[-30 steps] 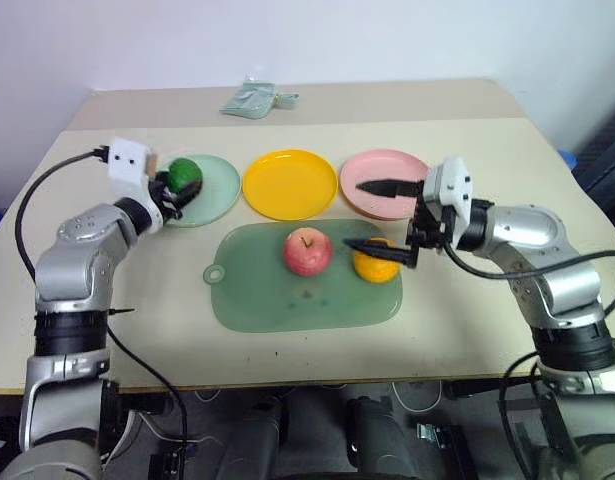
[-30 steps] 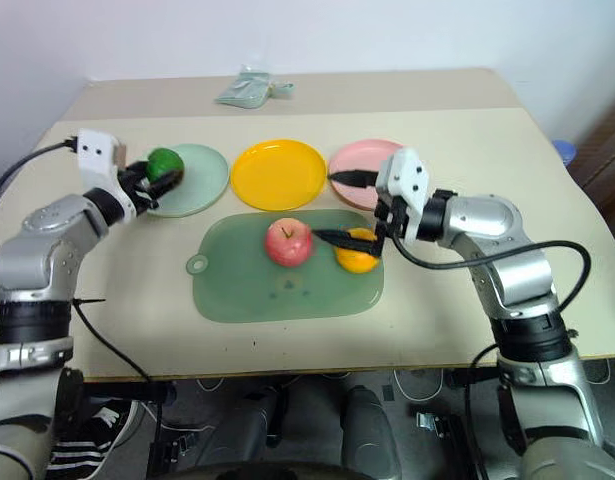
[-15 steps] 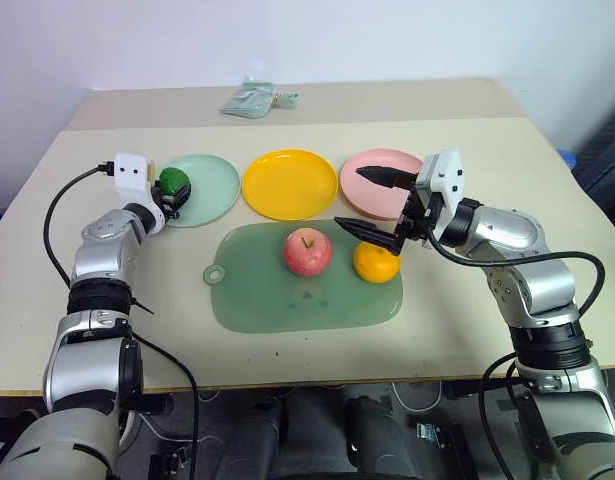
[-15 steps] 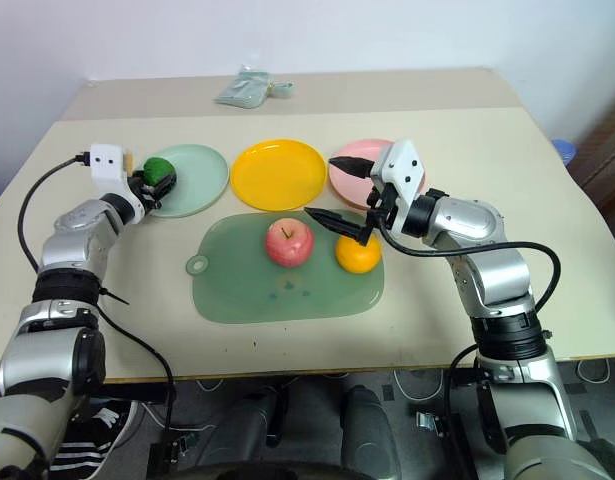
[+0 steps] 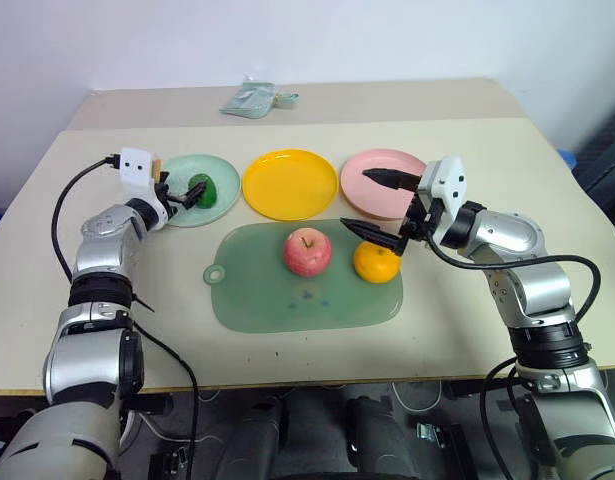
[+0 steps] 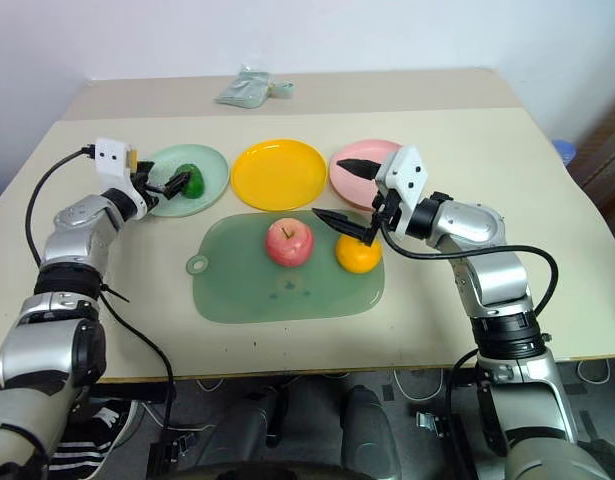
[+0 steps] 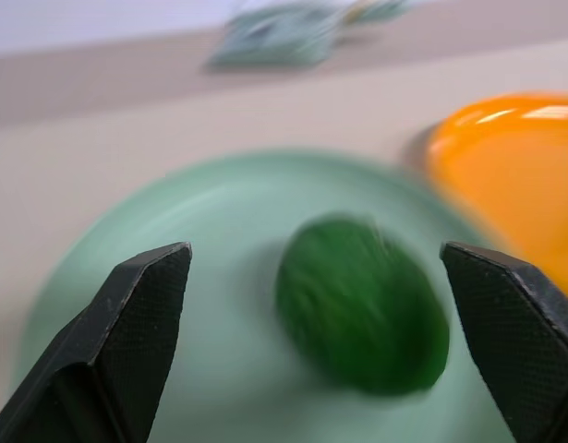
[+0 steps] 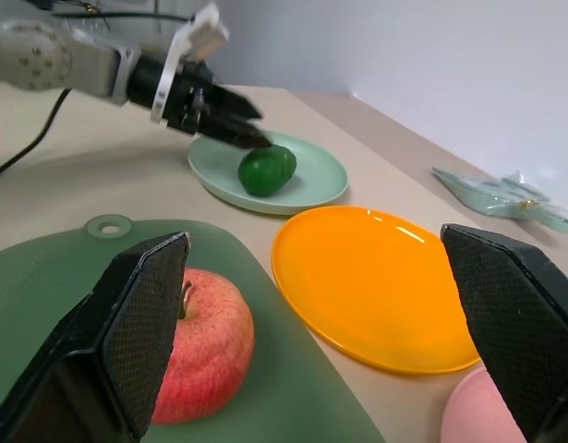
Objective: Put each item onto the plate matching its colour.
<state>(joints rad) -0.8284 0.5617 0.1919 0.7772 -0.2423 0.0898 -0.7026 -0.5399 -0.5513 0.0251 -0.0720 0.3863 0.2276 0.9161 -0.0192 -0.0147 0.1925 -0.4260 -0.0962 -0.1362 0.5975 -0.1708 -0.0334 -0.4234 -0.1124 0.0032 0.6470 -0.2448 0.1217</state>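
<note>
The small dark green bumpy fruit [image 7: 362,316] lies on the round mint green plastic plate [image 5: 219,203], between the spread, empty fingers of the left gripper [image 5: 191,191].

The right gripper [image 5: 379,207] is also spread wide, empty.

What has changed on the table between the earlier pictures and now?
The left claw opened and let go of the green fruit, which now lies on the mint green plate. The right claw stays open above the orange; apple unmoved.
</note>
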